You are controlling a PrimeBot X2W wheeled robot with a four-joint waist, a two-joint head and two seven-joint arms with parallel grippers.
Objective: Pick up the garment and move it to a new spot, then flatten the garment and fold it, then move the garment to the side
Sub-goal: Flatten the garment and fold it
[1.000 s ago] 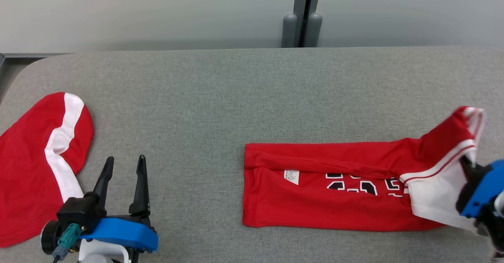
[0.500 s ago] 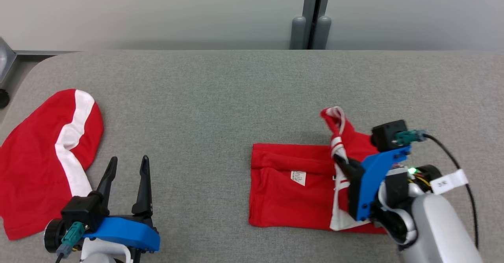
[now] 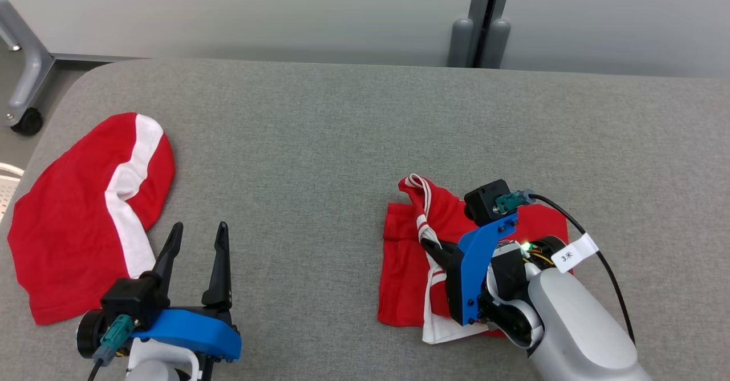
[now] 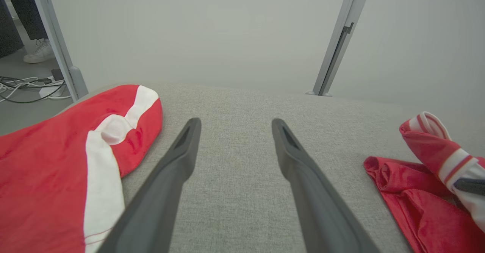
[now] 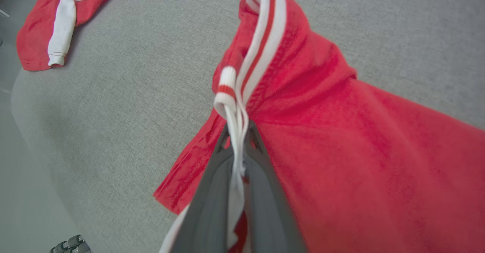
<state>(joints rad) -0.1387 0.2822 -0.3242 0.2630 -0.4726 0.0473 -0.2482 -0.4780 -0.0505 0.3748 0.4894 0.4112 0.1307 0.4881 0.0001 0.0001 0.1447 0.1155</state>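
From the head camera, the red garment lies on the grey table, right of centre, already doubled into a short block. The right gripper sits over it, jaws pinched shut on the striped trim - a white-and-red band lifted above the lower layers. The left gripper hangs at the lower left with its fingers spread and nothing between them, just beside a second red cloth with a white stripe.

The left wrist camera agrees: two dark fingers stand wide apart over bare table, with the spare cloth to one side and the garment's rolled edge to the other.

The right wrist camera shows the band clamped tight between the fingers, red fabric draping away beneath.

This looks like the fold step, with one end being carried across the other. Next, the held edge wants lowering flat and square onto the lower layer, then a clean release. How well the layers line up under the arm is hard to tell - the forearm hides that side.
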